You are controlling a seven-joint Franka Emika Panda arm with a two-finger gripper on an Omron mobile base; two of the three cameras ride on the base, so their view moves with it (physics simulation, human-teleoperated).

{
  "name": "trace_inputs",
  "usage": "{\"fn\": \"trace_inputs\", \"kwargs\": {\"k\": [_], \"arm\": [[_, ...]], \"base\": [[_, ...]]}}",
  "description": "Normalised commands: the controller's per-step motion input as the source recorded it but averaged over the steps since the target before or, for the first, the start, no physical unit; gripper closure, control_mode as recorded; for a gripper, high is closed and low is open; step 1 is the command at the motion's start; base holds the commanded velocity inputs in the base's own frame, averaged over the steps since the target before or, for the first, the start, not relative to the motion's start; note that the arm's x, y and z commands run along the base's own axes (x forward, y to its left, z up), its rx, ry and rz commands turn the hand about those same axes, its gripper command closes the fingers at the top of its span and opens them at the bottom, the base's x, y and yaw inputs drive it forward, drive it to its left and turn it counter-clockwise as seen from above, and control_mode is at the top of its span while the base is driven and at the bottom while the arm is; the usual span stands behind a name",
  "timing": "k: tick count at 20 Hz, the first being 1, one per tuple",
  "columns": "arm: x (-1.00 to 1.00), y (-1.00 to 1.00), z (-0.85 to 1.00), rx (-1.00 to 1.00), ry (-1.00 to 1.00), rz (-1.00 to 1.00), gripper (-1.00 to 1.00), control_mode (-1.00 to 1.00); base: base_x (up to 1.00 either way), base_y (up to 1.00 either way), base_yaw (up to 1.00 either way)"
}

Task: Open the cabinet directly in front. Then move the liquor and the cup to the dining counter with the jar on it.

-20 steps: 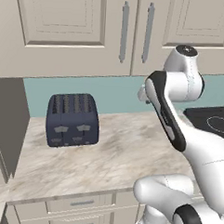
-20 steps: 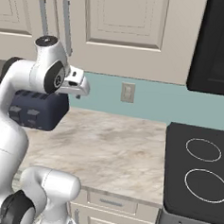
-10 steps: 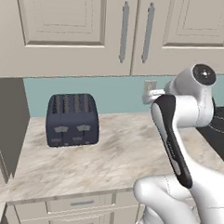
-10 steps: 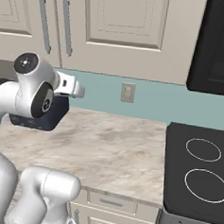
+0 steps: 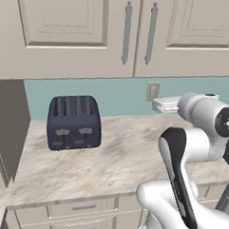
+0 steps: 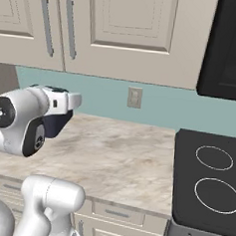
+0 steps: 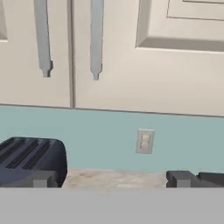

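A: Nearest first. What has changed with the arm?

B: It has dropped and pulled back toward the base. A second ago the hand was high, close under the cabinet doors; now the gripper (image 7: 111,178) sits low over the marbled counter (image 5: 114,159), level with the blue wall. Its jaws are spread wide with nothing between them, one dark fingertip (image 7: 181,178) at the bottom right of the hand view.

A: And on the counter?

B: The dark toaster (image 5: 74,122) stands at the left, where it was, slots up, nothing visible in them. The black cooktop (image 6: 207,188) lies to the right.

A: Beyond that?

B: A wall outlet (image 7: 145,141) on the backsplash, then the cabinet (image 5: 139,32) above. Both doors are closed, their silver handles (image 5: 127,32) side by side at the centre seam, so its inside is hidden.
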Motion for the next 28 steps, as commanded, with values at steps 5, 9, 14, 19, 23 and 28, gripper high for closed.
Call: {"fn": "trace_inputs", "kwargs": {"k": [5,9,14,19,23,28], "arm": [[-0.34,0.00,0.33,0.00,-0.43,0.00,-1.00,-1.00],[-0.08,0.00,0.39,0.00,-0.25,0.00,-1.00,-1.00],[0.03,0.00,0.23,0.00,-0.07,0.00,-1.00,-1.00],[0.35,0.09,0.17,0.00,0.01,0.00,-1.00,-1.00],[0.43,0.20,0.29,0.00,0.00,0.00,-1.00,-1.00],[0.47,0.17,0.34,0.00,0.00,0.00,-1.00,-1.00]], "base": [[0.00,0.00,0.00],[0.00,0.00,0.00],[0.00,0.00,0.00],[0.00,0.00,0.00],[0.00,0.00,0.00],[0.00,0.00,0.00]]}}
